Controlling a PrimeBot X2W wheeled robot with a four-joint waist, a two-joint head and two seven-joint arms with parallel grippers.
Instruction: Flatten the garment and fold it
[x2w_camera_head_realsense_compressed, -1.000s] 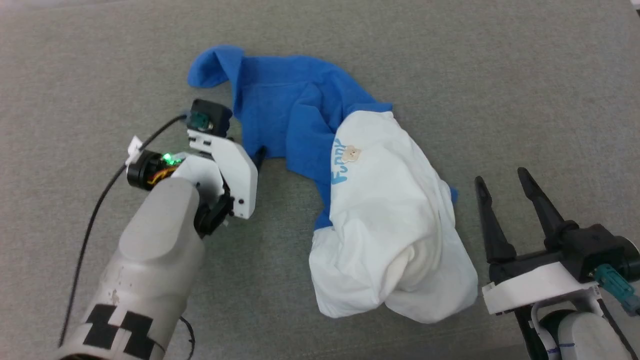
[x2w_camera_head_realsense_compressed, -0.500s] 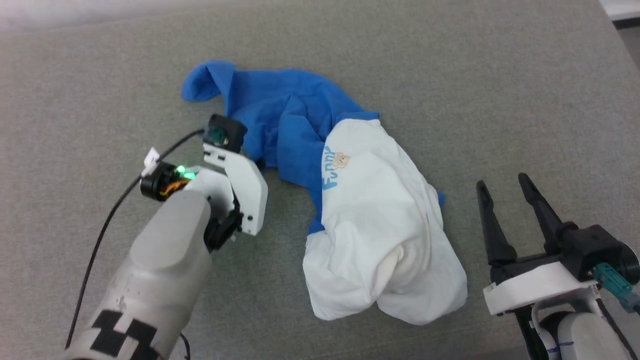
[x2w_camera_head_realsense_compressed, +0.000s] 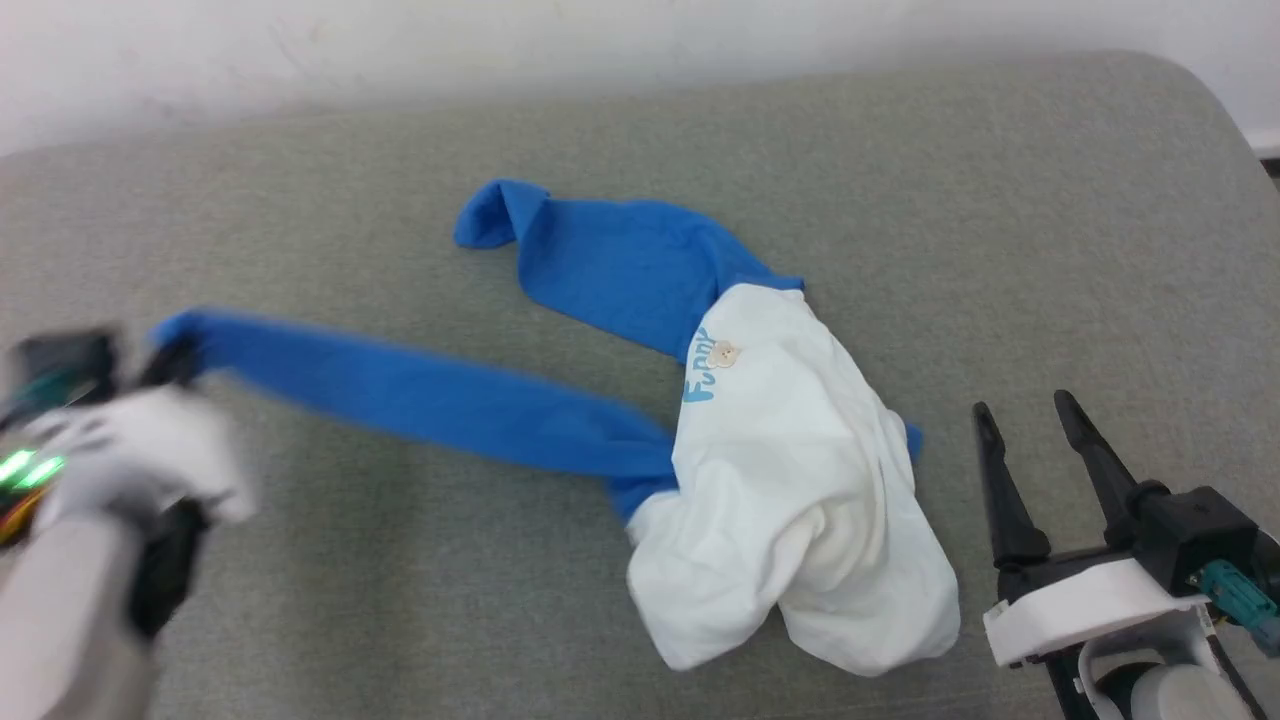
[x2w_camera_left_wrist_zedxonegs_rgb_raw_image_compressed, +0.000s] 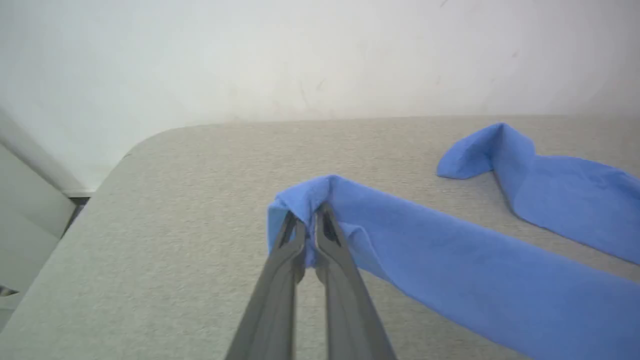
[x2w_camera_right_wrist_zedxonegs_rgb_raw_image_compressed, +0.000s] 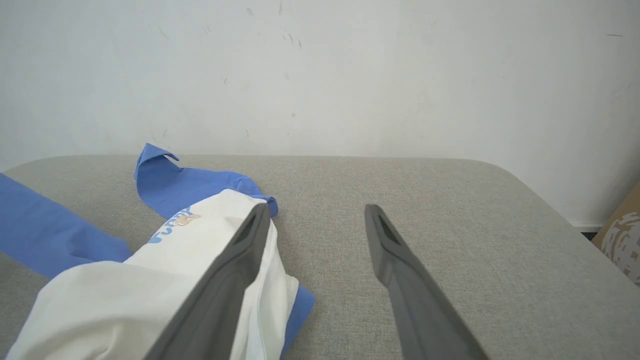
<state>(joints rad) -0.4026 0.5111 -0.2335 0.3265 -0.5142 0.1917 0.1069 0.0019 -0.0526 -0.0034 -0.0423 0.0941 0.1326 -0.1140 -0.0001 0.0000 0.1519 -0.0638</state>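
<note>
1. one garment (x2w_camera_head_realsense_compressed: 800, 520), a white long-sleeved shirt with blue arms, lies on the grey tabletop (x2w_camera_head_realsense_compressed: 1050, 200). its white body is heaped and rumpled right of centre, with the chest lettering (x2w_camera_head_realsense_compressed: 700, 368) facing up.
2. the step in hand looks like flattening. the left pincer (x2w_camera_left_wrist_zedxonegs_rgb_raw_image_compressed: 306, 216) is clamped on the cuff end of the near sleeve (x2w_camera_head_realsense_compressed: 420, 395), which runs taut and straight from the bunched body out toward the robot's left. the held end is raised a little off the tabletop.
3. the far sleeve (x2w_camera_head_realsense_compressed: 620, 262) lies slack on the tabletop with its cuff curled over, well apart from either pincer.
4. the left arm reaches far out to the left edge of the head view, where it is blurred. its fingers point along the tabletop toward the wall (x2w_camera_left_wrist_zedxonegs_rgb_raw_image_compressed: 300, 60).
5. the right pincer (x2w_camera_head_realsense_compressed: 1024, 402) hovers just right of the white heap, fingers apart and holding nothing. in its wrist view one finger overlaps the white cloth, but i cannot tell whether it touches.
6. next, i judge, the near sleeve should be laid flat without dragging the body along. the heap then needs spreading, likely with the right pincer taking a hem. folding looks a long way off.
</note>
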